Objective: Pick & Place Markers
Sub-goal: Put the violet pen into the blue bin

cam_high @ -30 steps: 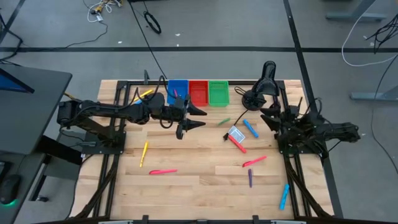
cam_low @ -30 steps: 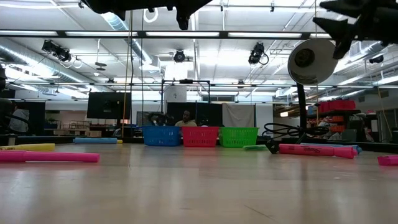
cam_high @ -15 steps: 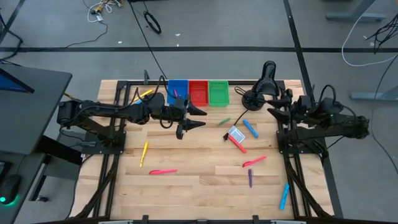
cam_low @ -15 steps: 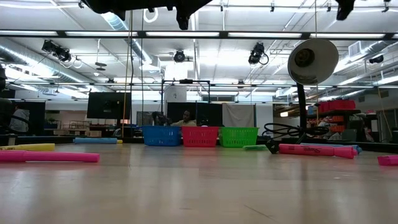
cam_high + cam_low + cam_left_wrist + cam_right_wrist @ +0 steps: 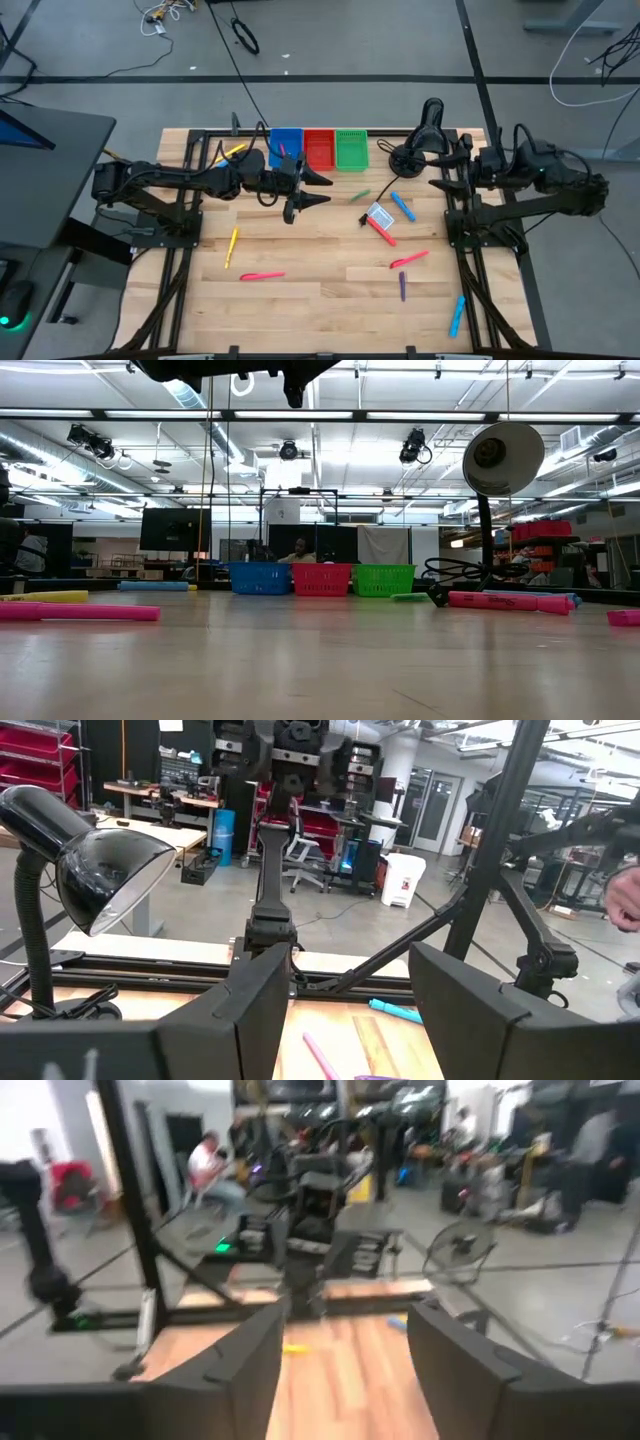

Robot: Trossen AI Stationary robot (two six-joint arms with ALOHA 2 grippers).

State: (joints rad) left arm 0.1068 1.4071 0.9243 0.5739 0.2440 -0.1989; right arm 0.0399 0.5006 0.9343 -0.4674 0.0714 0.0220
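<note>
A wooden table [image 5: 320, 300] in a workshop holds scattered markers [image 5: 262, 275], mostly lying right of centre, none gripped. The left gripper [image 5: 318, 190] hovers just before the red bin [image 5: 286, 146], jaws apart and empty, probably poised after a drop. The right gripper [image 5: 443, 175] hangs raised beside the lamp [image 5: 428, 120], jaws apart too.

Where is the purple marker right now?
In the high view, the purple marker lies on the table's right half, just below a pink marker and up-left of the lower blue marker.
</note>
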